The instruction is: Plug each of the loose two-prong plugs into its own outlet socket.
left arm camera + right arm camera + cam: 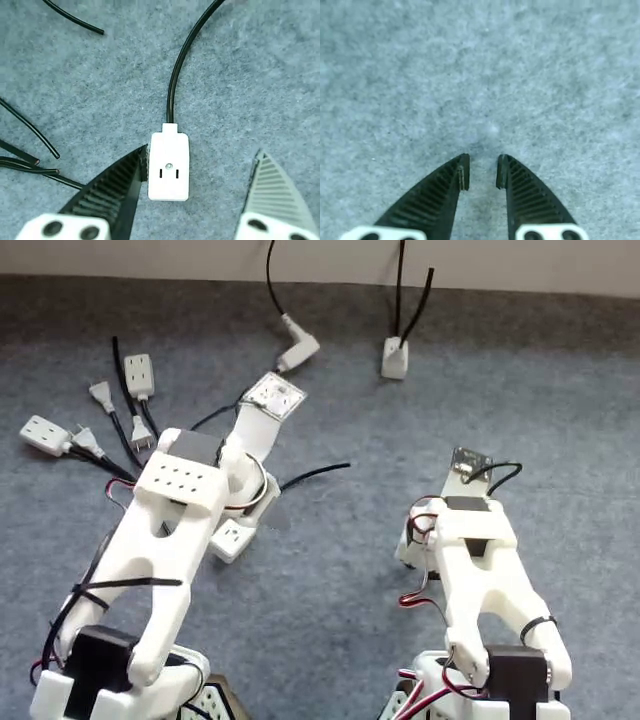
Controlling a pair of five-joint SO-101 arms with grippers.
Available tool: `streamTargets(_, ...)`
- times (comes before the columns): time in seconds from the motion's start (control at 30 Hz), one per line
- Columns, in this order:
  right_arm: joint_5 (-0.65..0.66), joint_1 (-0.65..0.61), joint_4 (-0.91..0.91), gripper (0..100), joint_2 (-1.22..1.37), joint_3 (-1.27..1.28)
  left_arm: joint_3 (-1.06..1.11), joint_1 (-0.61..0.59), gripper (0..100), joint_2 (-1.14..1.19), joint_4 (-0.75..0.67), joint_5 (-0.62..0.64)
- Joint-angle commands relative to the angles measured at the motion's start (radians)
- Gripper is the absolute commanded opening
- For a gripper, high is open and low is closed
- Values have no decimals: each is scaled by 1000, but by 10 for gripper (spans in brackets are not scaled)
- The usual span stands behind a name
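The left gripper (202, 154) hangs low over the grey carpet (260, 75) with its jaws wide apart, holding nothing. A white outlet socket (169, 167) lies flat between the two fingers, its slots facing up. The tip of the black finger (117, 187) is above one side of it, and the pale finger (272, 185) stays apart from the other side. A black cord (176, 75) leaves the socket's end and curves away.

The right gripper (482, 172) is close above bare carpet. Its fingers stand only a little apart, with a narrow gap and nothing in it.

In the high view the left arm (165, 540) covers part of this socket. From the socket, three loose plugs lie at about 10 o'clock: the first plug (100, 393), the second plug (140, 432) and the third plug (85, 440). The third one is just beside a second socket (42, 435). A third socket (140, 375) lies at 11 o'clock. An angled white plug (298, 350) is at 1 o'clock, near the far edge, and a white block (395, 358) on a cord is between 1 and 2 o'clock. The right arm (480, 560) is at 3 o'clock, well apart from them.
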Motion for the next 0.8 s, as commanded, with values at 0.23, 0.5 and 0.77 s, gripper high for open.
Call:
streamTargets(0.23, 11, 12, -10, 104, -2, 1, 47, -153, 326, -38, -12, -272)
streamTargets(0.5, 11, 12, -10, 104, -2, 1, 113, -202, 326, -38, -173, -311)
streamTargets(0.77, 11, 12, -10, 104, -2, 1, 236, -200, 325, -38, -304, -364)
